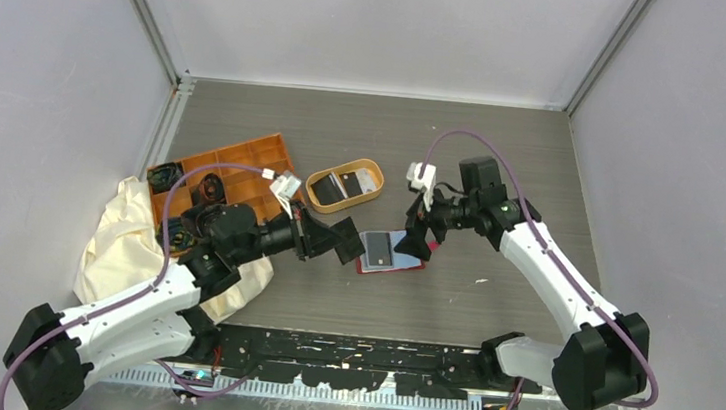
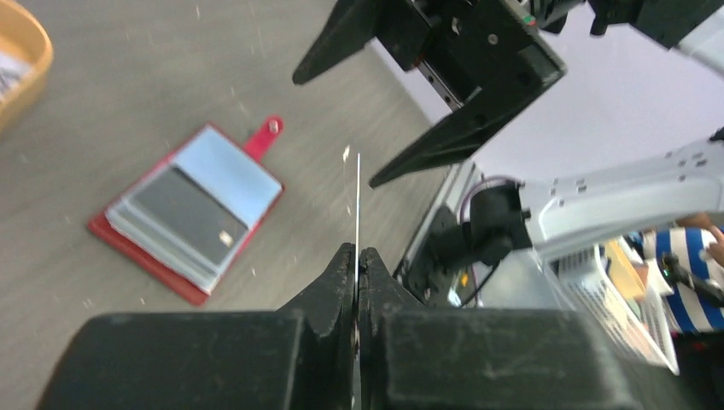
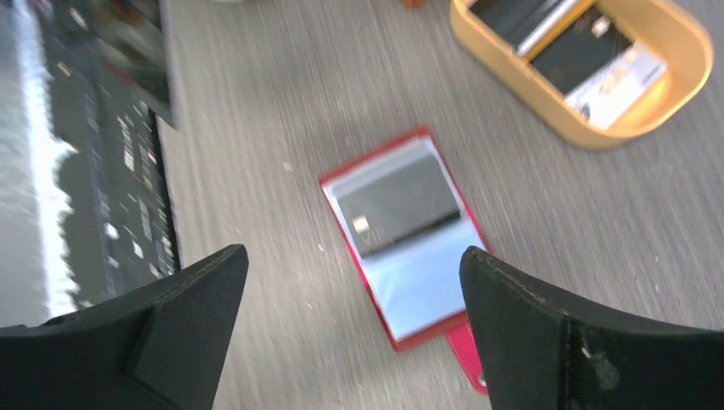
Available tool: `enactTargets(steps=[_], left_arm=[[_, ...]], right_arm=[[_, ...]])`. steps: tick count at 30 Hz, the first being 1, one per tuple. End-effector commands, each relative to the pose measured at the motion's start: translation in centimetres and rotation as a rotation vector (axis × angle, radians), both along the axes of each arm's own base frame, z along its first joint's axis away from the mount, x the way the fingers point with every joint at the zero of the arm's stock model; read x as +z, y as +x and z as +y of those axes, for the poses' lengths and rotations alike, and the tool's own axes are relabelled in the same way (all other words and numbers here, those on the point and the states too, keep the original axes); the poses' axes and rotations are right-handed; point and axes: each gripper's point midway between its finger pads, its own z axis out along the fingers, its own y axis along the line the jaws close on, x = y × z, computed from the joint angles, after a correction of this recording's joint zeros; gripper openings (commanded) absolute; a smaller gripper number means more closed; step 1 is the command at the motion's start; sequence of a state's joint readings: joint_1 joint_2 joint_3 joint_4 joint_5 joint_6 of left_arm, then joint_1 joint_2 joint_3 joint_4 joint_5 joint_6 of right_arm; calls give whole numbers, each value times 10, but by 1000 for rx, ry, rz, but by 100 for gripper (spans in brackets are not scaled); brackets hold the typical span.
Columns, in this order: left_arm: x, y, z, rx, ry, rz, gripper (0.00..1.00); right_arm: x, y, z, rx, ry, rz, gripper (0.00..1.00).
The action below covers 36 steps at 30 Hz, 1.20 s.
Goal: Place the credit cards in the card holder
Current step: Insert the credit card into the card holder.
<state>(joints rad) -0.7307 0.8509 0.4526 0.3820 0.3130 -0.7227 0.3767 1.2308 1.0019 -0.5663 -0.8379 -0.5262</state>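
Top view: the card holder (image 1: pixel 389 253) lies open on the table (image 1: pixel 502 178) between left gripper (image 1: pixel 343 240) and right gripper (image 1: pixel 420 239); spare cards (image 1: pixel 325 189) wait in the oval dish (image 1: pixel 381 179). Left wrist: jaws pinched on one card (image 2: pixel 357 205), held edge-on, presumably for sliding into a sleeve. Right wrist: jaws spread wide above the card holder, holding nothing, likely ready to steady it.

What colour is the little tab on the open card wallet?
Red. The snap tab of the small red folding card holder shows best in the left wrist view.

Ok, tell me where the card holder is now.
Top view: the card holder lies open on the table, near side of the tan dish, between left hand and right hand.
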Motion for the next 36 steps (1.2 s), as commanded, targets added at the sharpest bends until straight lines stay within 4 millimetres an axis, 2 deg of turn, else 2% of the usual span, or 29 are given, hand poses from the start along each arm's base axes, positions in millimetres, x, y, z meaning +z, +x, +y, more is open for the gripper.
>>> enactTargets(steps=[1, 4, 6, 12, 16, 19, 22, 27, 33, 36], left_arm=[[-20, -24, -10, -161, 71, 92, 0], [-33, -27, -22, -223, 58, 153, 0], [-39, -26, -29, -250, 43, 186, 0], [-70, -8, -41, -215, 79, 281, 0], [-79, -3, -38, -183, 101, 287, 0], [-82, -5, -35, -177, 106, 286, 0], [-85, -8, -30, -167, 107, 287, 0], [-89, -12, -21, -135, 100, 288, 0], [-87, -19, -17, -132, 54, 297, 0], [-84, -22, -16, -136, 21, 300, 0]], right_arm=[[-43, 14, -23, 41, -167, -173, 99], [-56, 38, -25, -68, -199, -141, 99], [-69, 52, -29, -129, -239, -105, 93], [-100, 80, -19, -242, -274, 112, 55], [-115, 97, -12, -332, -340, 160, 40], [-124, 106, -6, -369, -383, 173, 33], [-134, 108, -1, -369, -423, 184, 26], [-151, 99, 11, -319, -509, 141, 22], [-157, 91, 21, -269, -560, 99, 22], [-157, 80, 24, -211, -556, 122, 20]])
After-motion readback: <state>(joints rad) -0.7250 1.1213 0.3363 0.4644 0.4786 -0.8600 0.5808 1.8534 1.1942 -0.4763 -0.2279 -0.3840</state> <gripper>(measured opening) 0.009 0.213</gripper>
